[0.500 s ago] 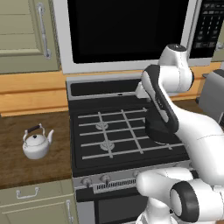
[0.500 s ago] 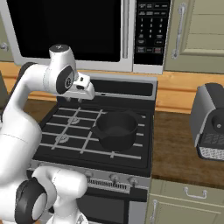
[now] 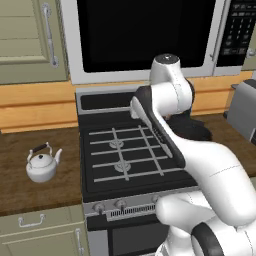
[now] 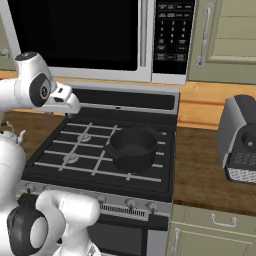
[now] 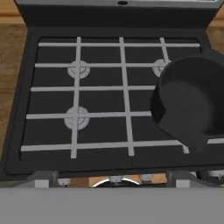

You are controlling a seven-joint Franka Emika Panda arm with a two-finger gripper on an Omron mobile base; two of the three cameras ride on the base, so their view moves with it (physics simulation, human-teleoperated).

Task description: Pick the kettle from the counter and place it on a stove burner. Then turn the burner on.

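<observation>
kitchen range with kettle (image 3: 43, 163) at rest on counter (image 3: 30, 192), left of stove (image 3: 125, 150)

item: small white-silver kettle, dark arched handle, upright on the brown wood counter, just beside the stove's left edge, untouched; also glimpsed at the left edge of the right base view (image 4: 11, 135). item: black pot (image 4: 133, 148) on the stove's right side, over the front right grate; seen from the hand at (image 5: 192, 103). item: gripper (image 4: 67, 102), raised above the stove's front edge, about the middle, well apart from kettle and pot, jaws spread wide and holding nothing. item: microwave (image 4: 100, 37) above the stove; coffee machine on the right-hand counter; control knobs (image 3: 107, 205) along the stove front.
</observation>
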